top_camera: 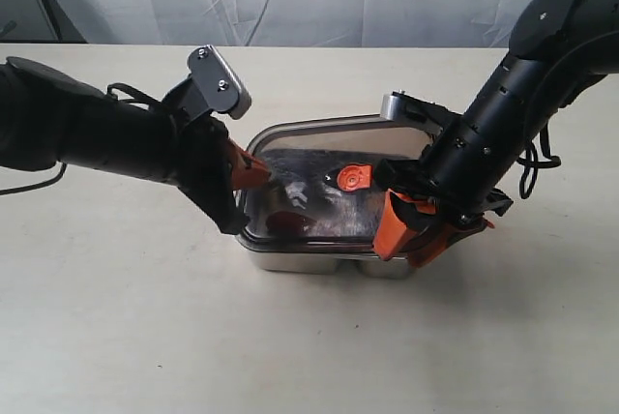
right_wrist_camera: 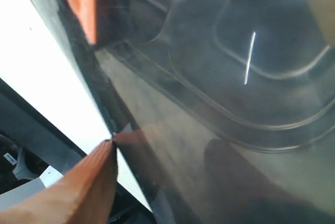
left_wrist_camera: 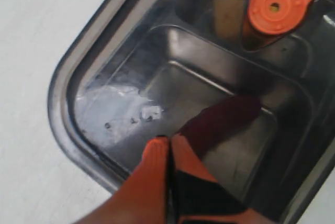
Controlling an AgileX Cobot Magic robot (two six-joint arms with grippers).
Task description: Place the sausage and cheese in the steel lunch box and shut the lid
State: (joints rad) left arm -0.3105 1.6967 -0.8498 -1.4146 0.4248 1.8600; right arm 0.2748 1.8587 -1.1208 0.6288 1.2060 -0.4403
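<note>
My L gripper point(left_wrist_camera: 168, 144): jaws closed, empty, tips on lid point(top_camera: 319, 209) over steel lunch box point(top_camera: 309, 261). My R gripper point(top_camera: 414, 238): jaws part open at lid rim. Sausage point(left_wrist_camera: 220, 122) inside.

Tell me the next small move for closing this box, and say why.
Probably press the shut left end effector down slightly on the smoky transparent lid. The lid already covers the shiny steel lunch box, the red toy sausage shows beneath it, and the right end effector sits at the lid's other end, jaws apart. Whether the lid is fully seated is unclear.
</note>
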